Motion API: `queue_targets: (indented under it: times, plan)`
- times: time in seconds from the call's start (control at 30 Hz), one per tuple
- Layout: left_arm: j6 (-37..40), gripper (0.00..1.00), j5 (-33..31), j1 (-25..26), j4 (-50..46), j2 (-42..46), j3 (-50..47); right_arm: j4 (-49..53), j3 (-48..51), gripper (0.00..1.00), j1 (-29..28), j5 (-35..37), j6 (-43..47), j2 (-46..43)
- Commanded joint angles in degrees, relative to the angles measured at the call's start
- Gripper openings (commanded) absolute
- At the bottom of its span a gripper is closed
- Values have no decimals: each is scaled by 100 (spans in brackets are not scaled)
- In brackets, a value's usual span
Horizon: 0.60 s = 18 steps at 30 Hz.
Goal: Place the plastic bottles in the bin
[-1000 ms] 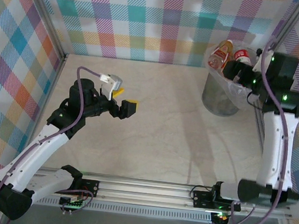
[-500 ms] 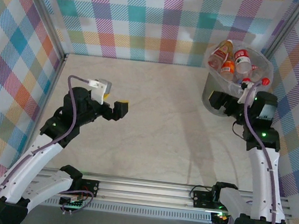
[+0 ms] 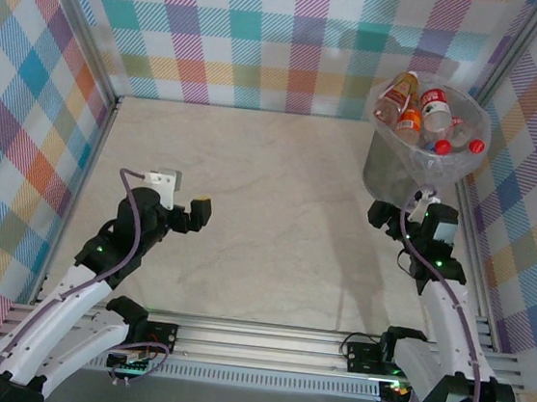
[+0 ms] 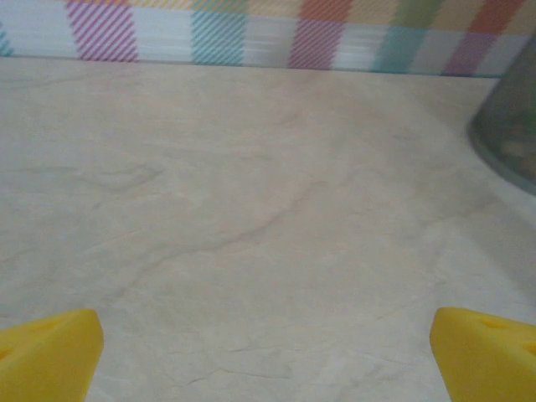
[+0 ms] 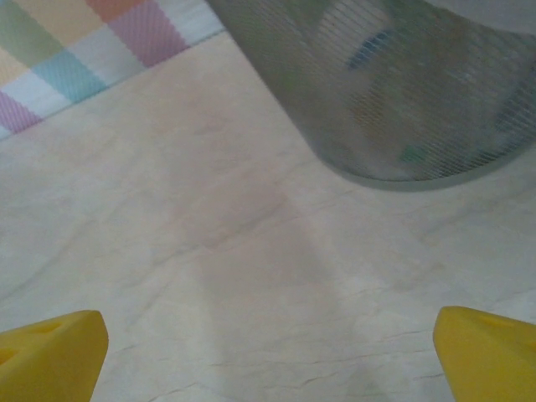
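Logged clear plastic bottles (image 3: pixel 424 112) in round grey lined bin (image 3: pixel 388 176), far-right desk (image 3: pixel 277 212) corner; judged light, crushable, grip mid-body. Found both jaws spread, empty.

Overhead view, two low wrist views, bin (image 5: pixel 402 126) in each

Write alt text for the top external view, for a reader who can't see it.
A grey bin in the table's far right corner holds a heap of plastic bottles with red and orange labels. Two robot arms reach in from the near edge: the left hand is open over the table's left side, and the right hand is open just short of the bin.
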<state>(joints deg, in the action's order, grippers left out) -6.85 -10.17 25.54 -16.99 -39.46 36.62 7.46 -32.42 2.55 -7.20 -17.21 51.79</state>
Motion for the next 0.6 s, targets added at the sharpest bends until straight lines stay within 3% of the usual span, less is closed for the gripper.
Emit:
queue_targets:
  times: [0.0,0.23,0.43,0.57]
  plan:
    - [236,100,-813,50,738,138,-428,-1011,310,100,-23,687,280,206]
    - [450,100,-1473,-100,1404,-322,-904,-2130,677,100,-17,1164,488,883]
    - [506,100,-1307,-647,2539,-676,-1452,-3407,983,100,-17,1594,777,1459]
    - [436,100,-863,-1182,3231,-927,-1747,-4061,1011,100,-14,1541,990,2018]
